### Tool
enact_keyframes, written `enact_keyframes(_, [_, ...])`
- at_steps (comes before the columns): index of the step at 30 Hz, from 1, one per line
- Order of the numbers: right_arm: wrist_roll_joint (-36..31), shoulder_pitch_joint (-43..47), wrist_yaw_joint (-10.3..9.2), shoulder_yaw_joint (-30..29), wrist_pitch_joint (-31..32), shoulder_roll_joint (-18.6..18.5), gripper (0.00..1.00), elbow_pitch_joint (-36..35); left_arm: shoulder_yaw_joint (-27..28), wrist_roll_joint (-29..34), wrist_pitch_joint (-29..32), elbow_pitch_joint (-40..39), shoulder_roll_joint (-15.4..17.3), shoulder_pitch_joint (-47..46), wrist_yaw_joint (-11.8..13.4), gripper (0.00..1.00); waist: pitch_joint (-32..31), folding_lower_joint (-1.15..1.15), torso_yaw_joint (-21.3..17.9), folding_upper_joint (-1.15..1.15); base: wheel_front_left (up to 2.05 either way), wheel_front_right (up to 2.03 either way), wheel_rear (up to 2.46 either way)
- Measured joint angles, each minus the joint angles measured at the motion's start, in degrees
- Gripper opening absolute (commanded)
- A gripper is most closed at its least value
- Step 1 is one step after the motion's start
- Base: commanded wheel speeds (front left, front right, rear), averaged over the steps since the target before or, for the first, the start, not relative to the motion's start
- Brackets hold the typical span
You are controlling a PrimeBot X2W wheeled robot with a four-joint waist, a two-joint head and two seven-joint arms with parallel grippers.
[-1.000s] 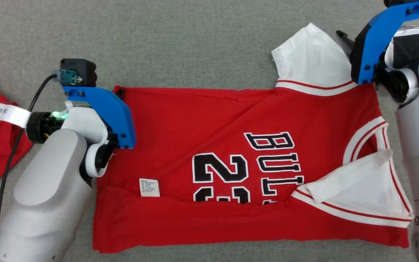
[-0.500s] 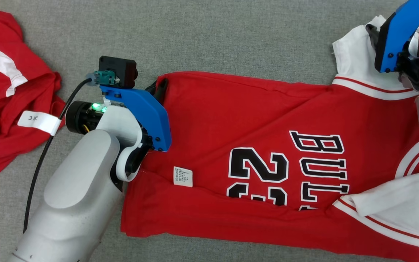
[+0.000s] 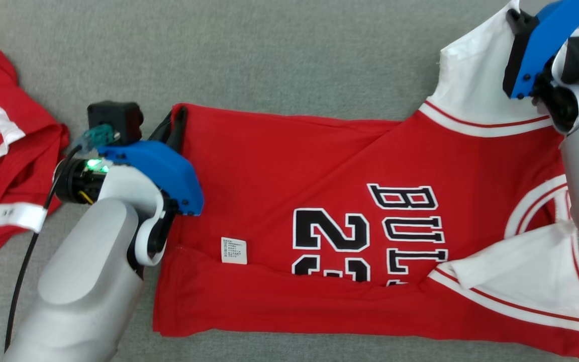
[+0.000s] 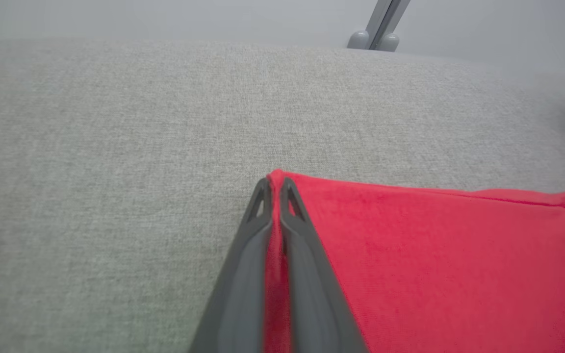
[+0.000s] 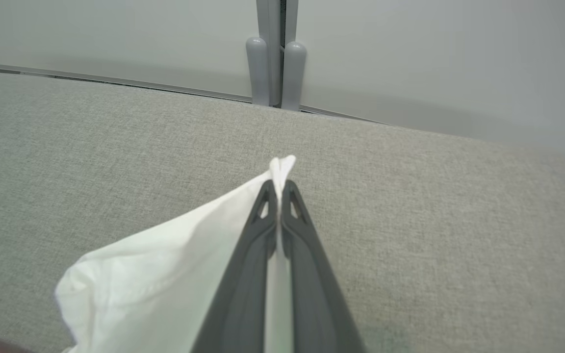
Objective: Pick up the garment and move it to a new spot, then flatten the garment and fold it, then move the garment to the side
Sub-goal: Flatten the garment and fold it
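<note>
On the grey cloth surface (image 3: pixel 269 50) in the head view, the red jersey (image 3: pixel 289 166) lies spread sideways. Its lower edge is folded up over the black lettering, and a white sleeve (image 3: pixel 475 85) reaches toward the upper right. The left gripper (image 3: pixel 175 120) sits at the jersey's upper left corner, and the right gripper (image 3: pixel 516 20) is at the sleeve's tip. Another red garment (image 3: pixel 3 166) lies crumpled at the far left, apart from the jersey.

Left wrist view: the 2 dark fingers are clenched on the red corner, with cloth pinched between them.

Right wrist view: the 2 fingers are pressed together on the very tip of the white sleeve, and a sliver of it pokes past them.

As I judge it, the right hold is shallow, so pulling to flatten the jersey could let the sleeve slip free. Uneven pulling by the 2 arms would skew the jersey or deepen its diagonal crease.
</note>
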Motion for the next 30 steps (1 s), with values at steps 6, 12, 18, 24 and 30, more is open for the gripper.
enact_keyframes(6, [6.3,4.9,0.00,3.3,-4.1,-0.5,0.00,-3.8,0.4,0.5,-6.1,-2.2,2.0,4.8,-1.2,0.00,-4.5,0.00,-2.1,0.00,0.00,0.00,0.00])
enact_keyframes(12, [13.1,13.8,0.00,7.0,-3.1,-3.1,0.00,-11.2,-0.6,0.5,-8.4,-4.8,4.1,11.5,-2.1,0.00,-9.1,0.00,-4.0,0.00,0.00,0.00,0.00])
enact_keyframes(18, [18.1,25.6,-0.01,6.3,0.4,-6.2,0.00,-21.1,-1.9,1.8,-11.2,-6.7,6.7,16.3,-3.2,0.00,-12.4,-0.01,-5.4,0.00,0.00,0.00,0.00])
enact_keyframes(24, [20.4,37.9,-0.01,2.9,3.5,-5.0,0.00,-32.6,-2.5,3.2,-14.1,-5.9,9.0,19.7,-3.1,0.00,-13.8,-0.01,-6.8,0.00,0.00,0.00,0.00])
enact_keyframes(30, [19.5,47.3,-0.01,-1.3,6.0,-1.1,0.00,-41.3,-2.5,3.4,-16.5,-4.8,9.7,22.4,-2.9,0.00,-14.7,-0.01,-8.0,0.00,0.00,0.00,0.00])
